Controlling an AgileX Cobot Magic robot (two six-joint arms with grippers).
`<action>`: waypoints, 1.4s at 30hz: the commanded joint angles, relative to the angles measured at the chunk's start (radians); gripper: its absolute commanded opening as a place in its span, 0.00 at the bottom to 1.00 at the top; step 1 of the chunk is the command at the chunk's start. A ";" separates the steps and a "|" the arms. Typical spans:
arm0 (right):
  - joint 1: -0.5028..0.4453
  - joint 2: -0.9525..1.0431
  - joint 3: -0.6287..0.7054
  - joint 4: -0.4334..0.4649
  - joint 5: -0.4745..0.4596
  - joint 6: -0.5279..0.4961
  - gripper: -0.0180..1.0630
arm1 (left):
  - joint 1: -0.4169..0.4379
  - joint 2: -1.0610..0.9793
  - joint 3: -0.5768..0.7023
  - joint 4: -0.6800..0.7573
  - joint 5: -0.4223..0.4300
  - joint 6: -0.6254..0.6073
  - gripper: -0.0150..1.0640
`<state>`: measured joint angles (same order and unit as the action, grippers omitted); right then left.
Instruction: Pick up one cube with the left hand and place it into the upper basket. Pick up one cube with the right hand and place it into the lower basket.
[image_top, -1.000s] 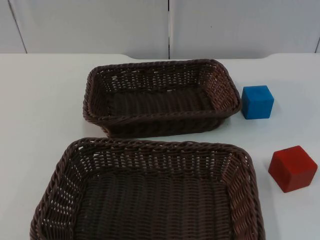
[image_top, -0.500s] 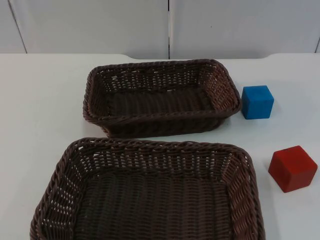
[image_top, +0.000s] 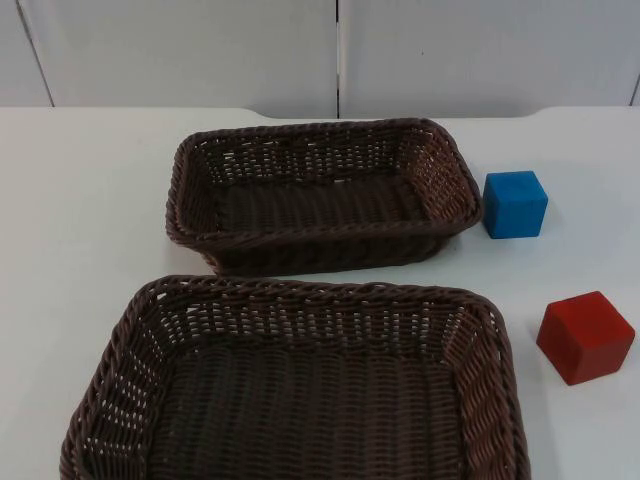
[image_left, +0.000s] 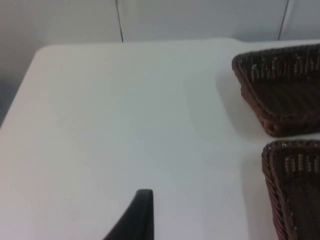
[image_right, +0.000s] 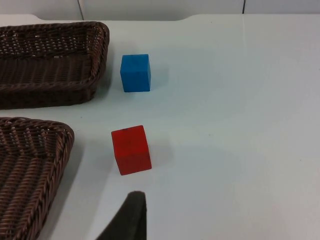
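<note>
While both dark brown woven wicker baskets, upper (image_top: 320, 190) and lower (image_top: 300, 390), sat empty, nothing was done: the blue cube (image_top: 515, 204) and red cube (image_top: 585, 337) rested on the white surface (image_top: 80, 220). Whether the left pincer (image_left: 135, 220) and right pincer (image_right: 127, 217) were wide or narrow, I could not tell.

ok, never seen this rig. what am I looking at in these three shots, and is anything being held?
It is a two-armed robot at a white table. One picture comes from a fixed camera above the table; the other two come from cameras on each arm's wrist, looking along the gripper. The black shape in each wrist picture is a fingertip: the left gripper's over bare table beside the baskets, the right gripper's just short of the red cube. On the table lie two empty brown wicker baskets, the upper basket and the lower basket. To their right sit a blue cube and the red cube. Nothing is held; both cubes rest on the table.
</note>
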<state>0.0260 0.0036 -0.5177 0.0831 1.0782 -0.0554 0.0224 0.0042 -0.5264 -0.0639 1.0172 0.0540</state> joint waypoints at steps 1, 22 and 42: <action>-0.002 -0.004 0.002 0.004 0.000 -0.011 0.99 | 0.002 -0.004 -0.008 -0.015 -0.027 0.001 0.99; -0.002 -0.004 0.002 0.004 0.000 -0.011 0.99 | 0.002 0.163 -0.008 -0.096 -0.192 0.060 0.99; -0.002 -0.004 0.002 0.004 0.000 -0.011 0.99 | 0.002 0.392 -0.066 -0.270 -0.297 0.252 0.99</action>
<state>0.0260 0.0036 -0.5177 0.0831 1.0782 -0.0582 0.0224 0.3741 -0.5711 -0.3167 0.7412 0.2893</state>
